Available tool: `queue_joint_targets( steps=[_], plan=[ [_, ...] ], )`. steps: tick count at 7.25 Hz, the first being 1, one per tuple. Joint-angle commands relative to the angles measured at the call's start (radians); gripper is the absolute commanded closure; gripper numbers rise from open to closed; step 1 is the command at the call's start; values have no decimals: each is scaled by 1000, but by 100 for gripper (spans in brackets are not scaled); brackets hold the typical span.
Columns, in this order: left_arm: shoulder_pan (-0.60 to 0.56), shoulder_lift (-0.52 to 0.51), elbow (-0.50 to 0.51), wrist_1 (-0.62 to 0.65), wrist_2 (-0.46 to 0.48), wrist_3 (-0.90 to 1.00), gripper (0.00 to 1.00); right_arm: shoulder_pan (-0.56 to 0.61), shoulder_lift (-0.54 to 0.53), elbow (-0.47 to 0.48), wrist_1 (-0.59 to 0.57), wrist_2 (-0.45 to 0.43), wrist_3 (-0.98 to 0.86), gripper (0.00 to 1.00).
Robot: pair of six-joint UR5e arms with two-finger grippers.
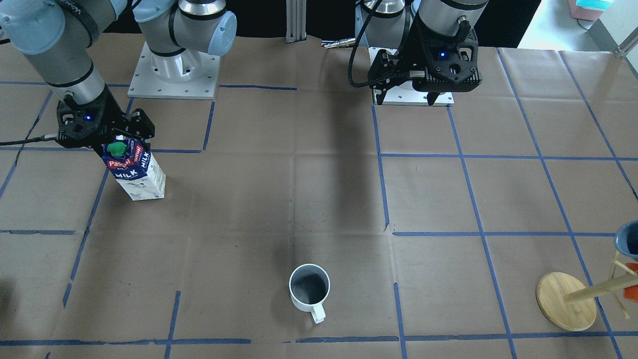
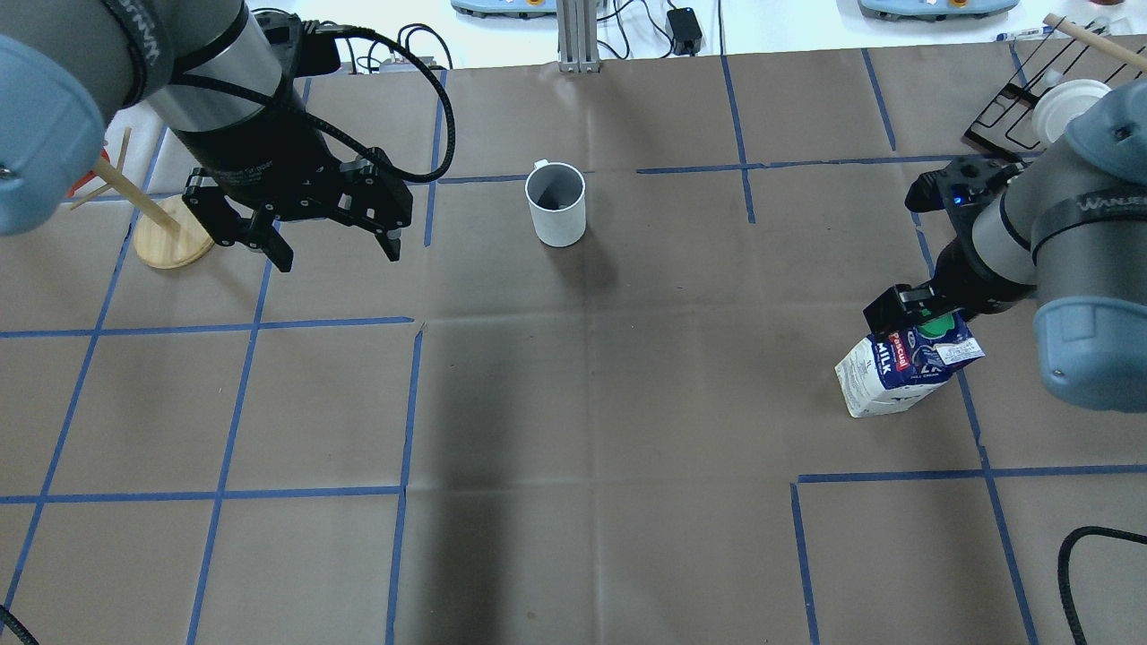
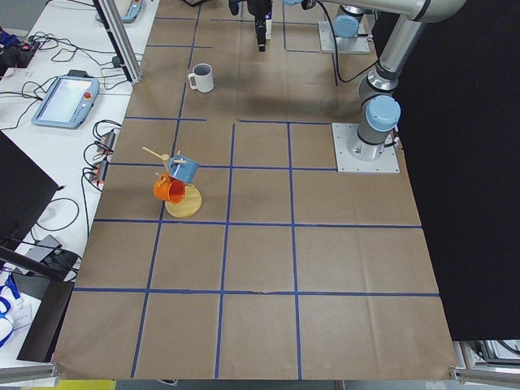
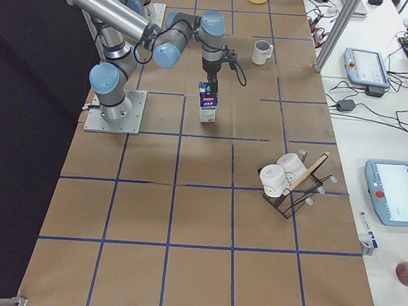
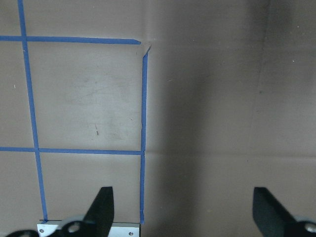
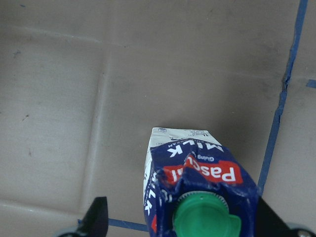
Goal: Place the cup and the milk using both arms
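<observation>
Right arm [image 2: 1030, 224] extended from the robot's right side, wrist pointing steeply down over the milk carton [image 1: 135, 172]. Its jaws were spread, one on each side of the gable top. In the right wrist view a gap showed between one finger [image 6: 96, 219] and the carton wall, so nothing was gripped. The carton stood upright on the brown-papered surface [image 2: 573, 403], long axis vertical. Its green cap [image 6: 202, 219] lay between the jaws (cap slope facing the operators' side).

Left arm [image 2: 215, 90] hung above the surface on the robot's left, wrist down, jaws wide apart and holding nothing.

The white mug [image 2: 556, 204] stood upright, mouth up, near the middle of the surface toward the operators' edge. Its handle pointed to that edge. It was well apart from both sets of jaws and from the carton. A wooden mug tree [image 2: 166, 242] stood on the robot's left, toward the operators' edge.
</observation>
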Motion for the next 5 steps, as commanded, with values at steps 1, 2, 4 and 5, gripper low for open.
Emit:
queue_joint_targets(
  steps=[1, 2, 4, 5],
  plan=[
    [0, 0, -2, 9, 0, 0, 0, -2, 11, 13, -6, -15, -2, 0],
    [0, 0, -2, 9, 0, 1, 0, -2, 11, 13, -6, -18, 1, 0],
    [0, 1, -2, 9, 0, 3, 0, -2, 12, 11, -6, -18, 13, 32],
    [0, 1, -2, 9, 0, 3, 0, -2, 11, 11, -6, -18, 13, 47]
  ],
)
